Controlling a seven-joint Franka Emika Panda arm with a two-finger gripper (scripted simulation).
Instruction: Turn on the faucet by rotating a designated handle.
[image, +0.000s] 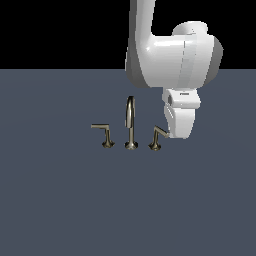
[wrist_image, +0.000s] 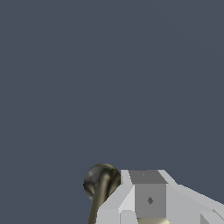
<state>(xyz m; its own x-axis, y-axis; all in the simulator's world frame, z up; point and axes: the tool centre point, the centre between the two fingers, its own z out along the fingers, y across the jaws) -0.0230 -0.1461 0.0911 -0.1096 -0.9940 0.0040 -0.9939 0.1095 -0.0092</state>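
Observation:
The faucet stands on the grey floor as a three-piece set. Its tall arched spout (image: 130, 122) is in the middle. The handle (image: 156, 138) stands on the exterior view's right of the spout, with its arm sloping down toward my gripper (image: 176, 132). The gripper's lower end sits right against the tip of that arm. The twin lever (image: 103, 134) points to the exterior view's left. In the wrist view the handle's flared base (wrist_image: 100, 181) and arm lie right beside my light-grey fingers (wrist_image: 149, 199). The fingertips are cut off by the frame edge, so their gap does not show.
The white arm and wrist (image: 170, 55) hang over the area behind the faucet, on the exterior view's right. Flat dark grey floor (image: 128, 210) spreads all around the faucet.

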